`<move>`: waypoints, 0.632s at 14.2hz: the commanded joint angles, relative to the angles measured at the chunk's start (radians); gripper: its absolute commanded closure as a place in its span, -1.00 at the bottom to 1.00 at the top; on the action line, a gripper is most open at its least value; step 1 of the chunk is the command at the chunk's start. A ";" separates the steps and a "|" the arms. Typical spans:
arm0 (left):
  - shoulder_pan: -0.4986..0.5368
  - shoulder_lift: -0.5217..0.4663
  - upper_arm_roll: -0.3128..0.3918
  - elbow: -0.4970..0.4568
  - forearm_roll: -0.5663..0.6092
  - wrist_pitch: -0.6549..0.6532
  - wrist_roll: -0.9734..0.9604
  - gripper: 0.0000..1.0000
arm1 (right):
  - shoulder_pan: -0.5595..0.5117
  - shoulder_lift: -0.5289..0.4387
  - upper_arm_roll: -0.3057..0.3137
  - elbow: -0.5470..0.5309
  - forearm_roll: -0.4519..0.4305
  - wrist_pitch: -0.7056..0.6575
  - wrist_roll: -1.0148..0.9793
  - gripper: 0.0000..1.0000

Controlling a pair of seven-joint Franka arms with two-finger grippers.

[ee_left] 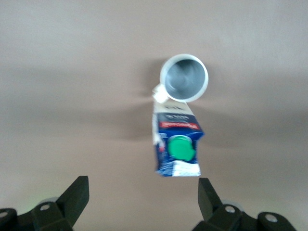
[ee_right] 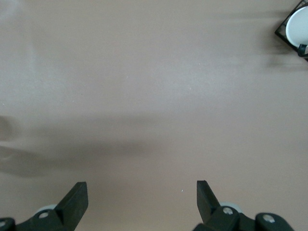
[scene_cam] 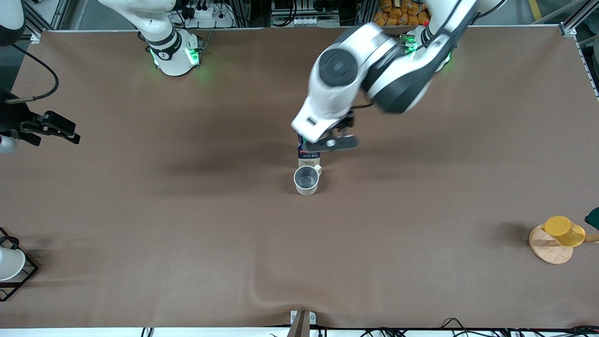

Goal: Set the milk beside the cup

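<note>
The milk (scene_cam: 306, 157), a dark blue carton with a green cap and red band, stands upright on the brown table. It is right beside the cup (scene_cam: 306, 180), just farther from the front camera, close to the cup's small handle. In the left wrist view the milk (ee_left: 177, 149) and the grey-lined cup (ee_left: 184, 78) stand side by side. My left gripper (scene_cam: 324, 144) hangs over the milk, open (ee_left: 143, 190), with nothing between its fingers. My right gripper (scene_cam: 65, 133) waits open (ee_right: 142, 192) over bare table at the right arm's end.
A yellow cup (scene_cam: 564, 230) hangs on a wooden mug stand with a round base at the left arm's end, near the front camera. A white cup in a black wire rack (scene_cam: 9, 267) stands at the right arm's end; the rack (ee_right: 294, 25) also shows in the right wrist view.
</note>
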 commanded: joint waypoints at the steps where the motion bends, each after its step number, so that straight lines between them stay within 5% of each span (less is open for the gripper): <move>1: 0.106 -0.192 0.006 -0.038 0.007 -0.088 0.015 -1.00 | -0.020 0.011 0.026 0.036 -0.020 -0.025 0.016 -1.00; 9: 0.415 -0.357 0.008 -0.050 0.006 -0.258 0.334 -1.00 | 0.036 0.014 -0.021 0.040 -0.023 -0.028 0.018 -1.00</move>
